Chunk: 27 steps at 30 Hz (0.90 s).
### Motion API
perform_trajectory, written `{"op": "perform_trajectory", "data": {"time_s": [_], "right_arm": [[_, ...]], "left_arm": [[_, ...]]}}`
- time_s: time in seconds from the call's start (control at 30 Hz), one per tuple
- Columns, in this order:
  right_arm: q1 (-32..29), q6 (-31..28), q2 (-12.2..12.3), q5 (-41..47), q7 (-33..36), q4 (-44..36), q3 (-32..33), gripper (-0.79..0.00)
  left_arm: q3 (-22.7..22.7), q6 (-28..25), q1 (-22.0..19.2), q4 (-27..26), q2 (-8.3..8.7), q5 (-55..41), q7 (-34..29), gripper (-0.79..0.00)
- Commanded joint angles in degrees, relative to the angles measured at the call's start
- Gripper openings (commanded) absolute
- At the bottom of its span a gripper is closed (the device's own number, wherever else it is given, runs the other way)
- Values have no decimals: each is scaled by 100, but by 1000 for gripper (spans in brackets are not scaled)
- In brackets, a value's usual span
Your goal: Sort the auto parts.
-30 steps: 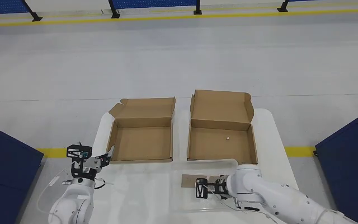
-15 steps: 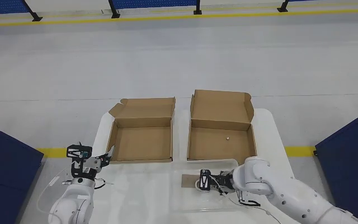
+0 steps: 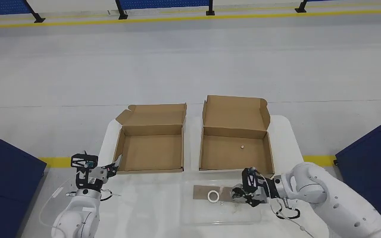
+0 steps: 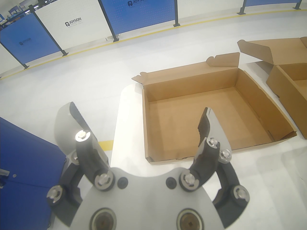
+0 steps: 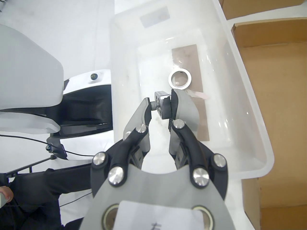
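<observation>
Cardboard and clear plastic sit on a white tabletop (image 3: pixel 149 190). At its left edge the left pincer (image 3: pixel 113 163) (image 4: pixel 139 111) hangs with its jaws spread wide and nothing between them, just beside the near left corner of the left box (image 3: pixel 152 152) (image 4: pixel 191 82). That box is a shallow brown carton with its lid folded back on the far side. Beside it, apart by a narrow gap, stands the right box (image 3: pixel 235 152), the same kind and also open, with one small white piece (image 3: pixel 242 145) on its floor near the far wall.

In front of the two boxes lies a clear bin (image 3: pixel 196 217) (image 5: pixel 249 111). On its floor is a brown strip (image 3: pixel 201 191) (image 5: pixel 189 56), and a metal ring (image 3: pixel 212 196) (image 5: pixel 180 79) lies flat on that strip.

Over the right part of the bin is the right pincer (image 3: pixel 238 193) (image 5: pixel 160 101), its jaws drawn in close and clamped on a small dark part (image 5: pixel 161 98) with round holes in its face. The part is held at the fingertips, near the ring but not touching it. It is clear of the bin floor.
</observation>
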Motion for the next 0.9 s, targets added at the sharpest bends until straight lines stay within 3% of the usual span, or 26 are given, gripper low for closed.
{"op": "perform_trajectory", "data": {"time_s": [0.0, 0.37, 0.43, 0.6, 0.87], "right_arm": [[-35, -155, 7, 82, -104, 50, 25, -785], [-72, -151, -4, 197, -222, 55, -22, -785], [-134, -155, -25, 748, -516, 67, -172, -785], [17, -155, 72, 2220, -508, 120, -366, -785], [181, -155, 223, 5107, 862, -58, -344, -785]], "left_arm": [[0, 0, 0, 0, 0, 0, 0, 0], [0, 0, 0, 0, 0, 0, 0, 0], [0, 0, 0, 0, 0, 0, 0, 0], [0, 0, 0, 0, 0, 0, 0, 0], [0, 0, 0, 0, 0, 0, 0, 0]]}}
